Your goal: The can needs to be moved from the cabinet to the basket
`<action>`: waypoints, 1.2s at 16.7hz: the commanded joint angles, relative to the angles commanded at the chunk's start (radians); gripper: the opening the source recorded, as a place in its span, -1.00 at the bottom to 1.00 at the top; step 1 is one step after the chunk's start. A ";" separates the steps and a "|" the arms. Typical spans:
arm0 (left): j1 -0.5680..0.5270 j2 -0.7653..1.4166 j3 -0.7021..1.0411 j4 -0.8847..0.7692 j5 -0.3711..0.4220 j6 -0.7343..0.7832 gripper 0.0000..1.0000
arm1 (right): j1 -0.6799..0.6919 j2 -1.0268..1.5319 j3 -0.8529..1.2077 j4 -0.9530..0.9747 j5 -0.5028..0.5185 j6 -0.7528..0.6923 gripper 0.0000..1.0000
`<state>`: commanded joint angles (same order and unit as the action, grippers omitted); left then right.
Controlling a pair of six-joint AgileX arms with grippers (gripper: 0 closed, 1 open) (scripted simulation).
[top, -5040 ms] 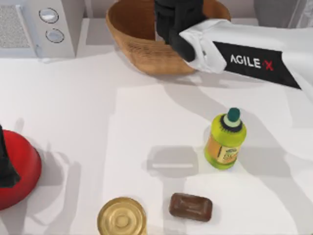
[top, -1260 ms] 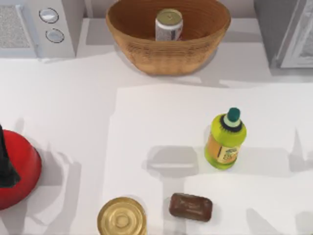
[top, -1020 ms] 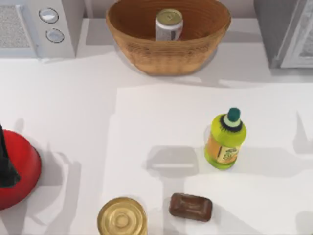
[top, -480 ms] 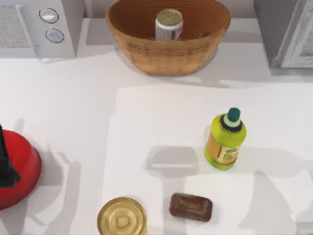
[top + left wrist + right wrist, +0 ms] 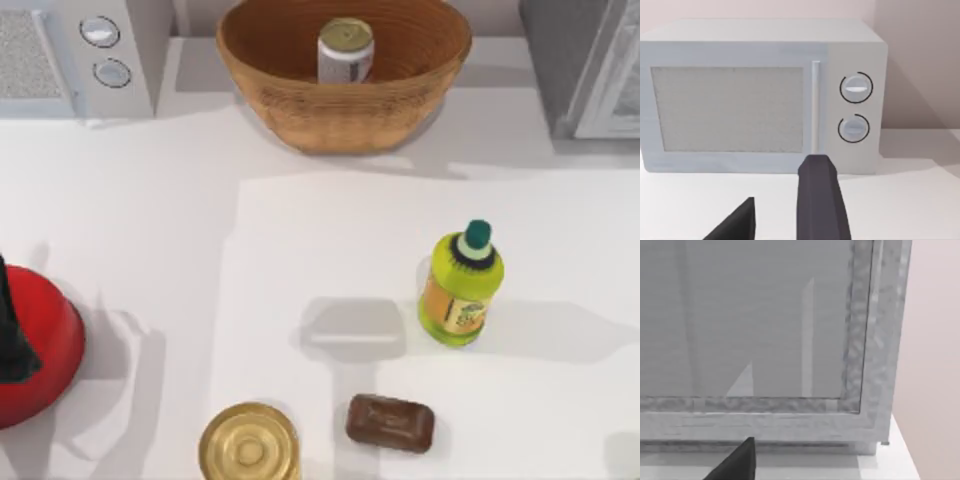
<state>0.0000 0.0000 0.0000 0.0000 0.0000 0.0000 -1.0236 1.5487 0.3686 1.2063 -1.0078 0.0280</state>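
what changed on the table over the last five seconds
The right arm, which reached over the basket five seconds ago, has pulled away, and the can now stands upright inside the basket, let go. The green bottle, gold-lidded can, brown bar and red object stayed put.

White table (image 5: 150, 220) with kitchen things on it.
Far edge: microwave (image 5: 80, 55) left, basket (image 5: 345, 115) middle, cabinet (image 5: 585, 65) right. Green bottle (image 5: 461, 285) right of centre; near edge holds a gold-lidded tin (image 5: 249, 445), brown bar (image 5: 390, 423), and red object (image 5: 35, 345) at left.
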 joint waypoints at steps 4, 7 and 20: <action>0.000 0.000 0.000 0.000 0.000 0.000 1.00 | -0.002 0.003 -0.001 0.002 -0.003 0.001 1.00; 0.000 0.000 0.000 0.000 0.000 0.000 1.00 | 0.003 -0.002 0.010 -0.007 0.001 -0.001 1.00; 0.000 0.000 0.000 0.000 0.000 0.000 1.00 | -0.042 -0.103 0.809 -0.555 0.011 -0.041 1.00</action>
<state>0.0000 0.0000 0.0000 0.0000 0.0000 0.0000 -1.0656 1.4454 1.1780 0.6513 -0.9970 -0.0133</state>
